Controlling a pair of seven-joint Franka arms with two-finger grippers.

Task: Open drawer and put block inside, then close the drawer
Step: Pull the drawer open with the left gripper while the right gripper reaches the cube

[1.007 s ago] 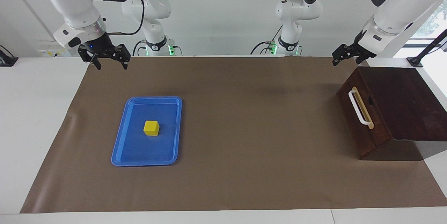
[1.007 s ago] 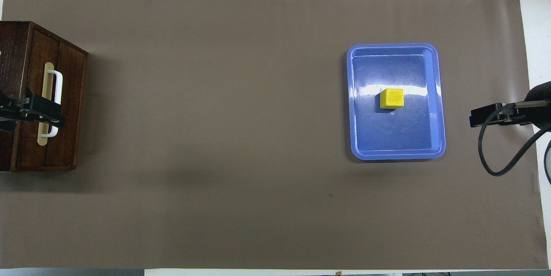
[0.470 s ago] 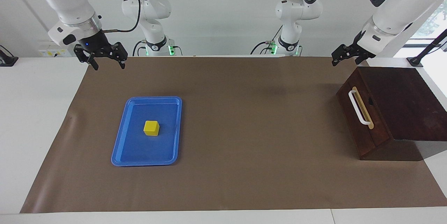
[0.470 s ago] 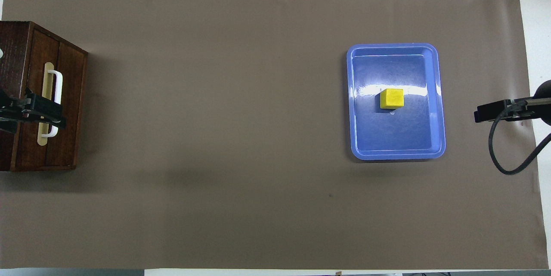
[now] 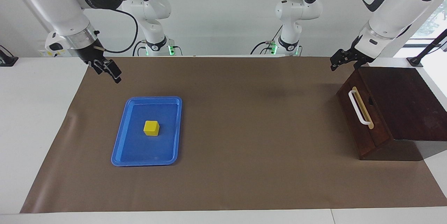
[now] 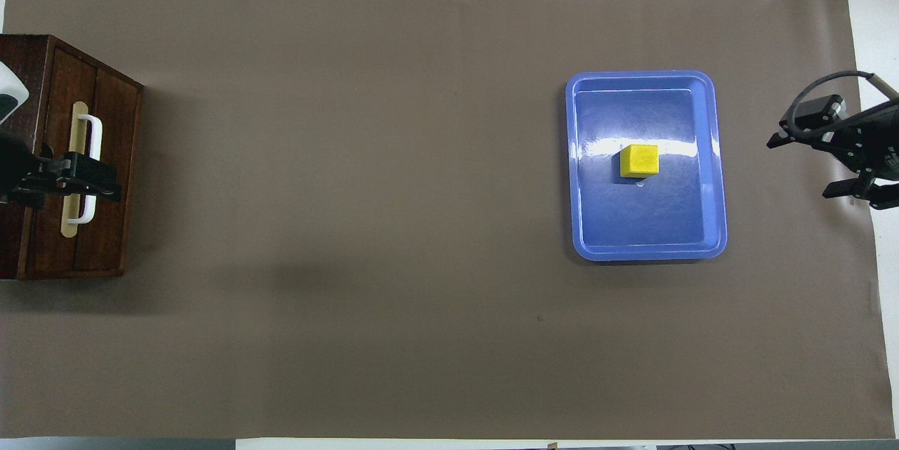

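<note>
Facing view: the drawer sits closed in its box at the left arm's end. The left gripper hangs above the box's corner, its fingers spread wide. The block lies in the tray.

Overhead view: the right gripper hovers spread wide over the mat beside the tray.

Dark wooden box cut by overhead edge.
</note>
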